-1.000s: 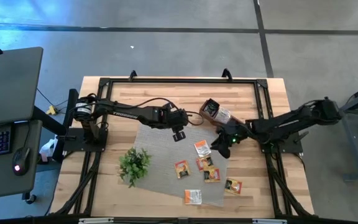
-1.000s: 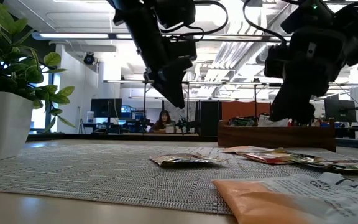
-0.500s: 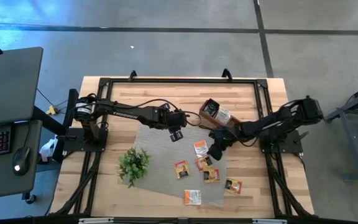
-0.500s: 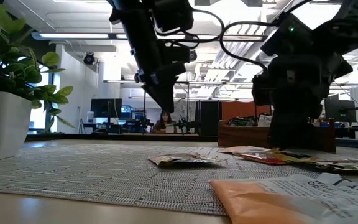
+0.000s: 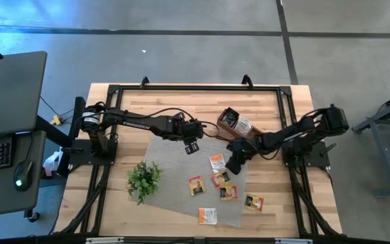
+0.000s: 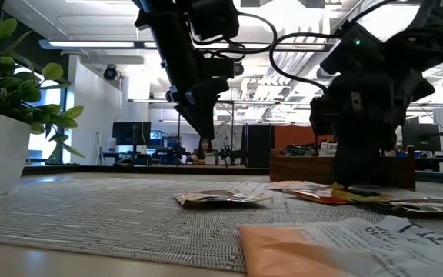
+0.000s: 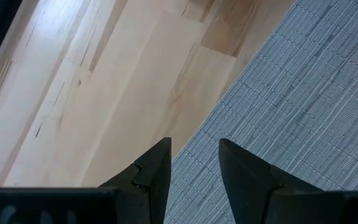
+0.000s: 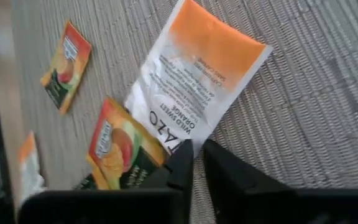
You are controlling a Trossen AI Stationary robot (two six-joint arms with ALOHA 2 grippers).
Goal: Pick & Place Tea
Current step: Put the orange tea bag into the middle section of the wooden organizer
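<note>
The right gripper (image 5: 234, 165) is down on the grey mat (image 5: 175, 163), its fingers (image 8: 185, 155) pinched on the edge of the orange-and-white tea sachet (image 8: 197, 102), right of the mat's middle. Other sachets lie nearer, one (image 5: 196, 184) by the middle and one (image 5: 208, 215) at the near edge. The left gripper (image 5: 192, 147) hovers over the mat's far side, fingers (image 7: 154, 171) parted and empty. The plant (image 5: 143, 180) stands left.
</note>
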